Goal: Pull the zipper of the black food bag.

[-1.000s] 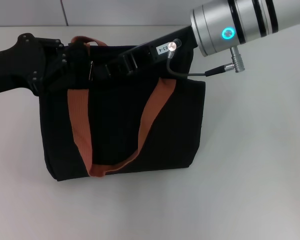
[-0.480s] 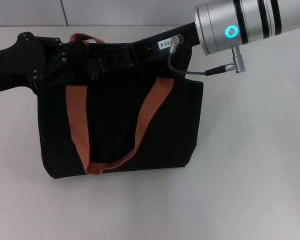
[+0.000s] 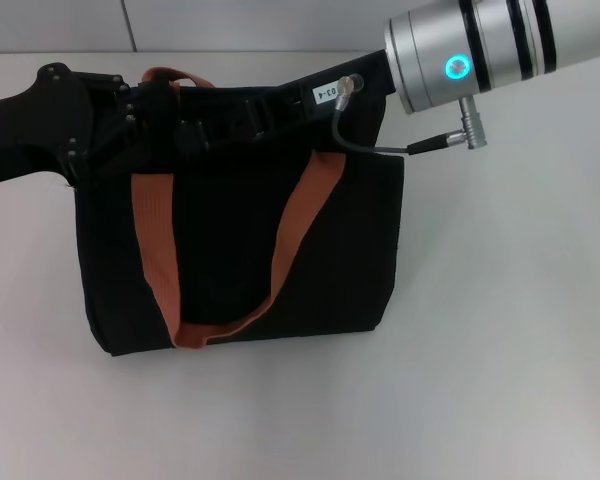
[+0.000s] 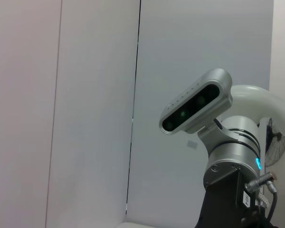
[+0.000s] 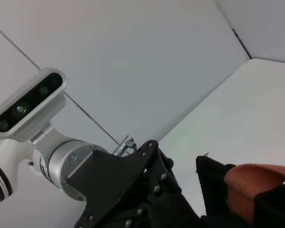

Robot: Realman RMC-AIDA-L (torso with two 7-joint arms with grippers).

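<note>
At the top edge of the black food bag (image 3: 240,250), both sets of fingers run into dark fabric, and whether either pair is spread, closed or holding anything cannot be told. The left gripper (image 3: 165,125) reaches in from the robot's left and meets the bag at its upper left corner, just beside the far orange strap (image 3: 175,78). The right gripper (image 3: 245,118) comes down from the upper right along the bag's top, its black body lying over the zip line, with a white label and a grey cable near its wrist. The zipper cannot be made out against the black; it would lie somewhere along the top edge between the two grippers. The bag stands upright on the pale worktop (image 3: 500,350), its near orange strap (image 3: 280,260) hanging in a loop down the front face.
</note>
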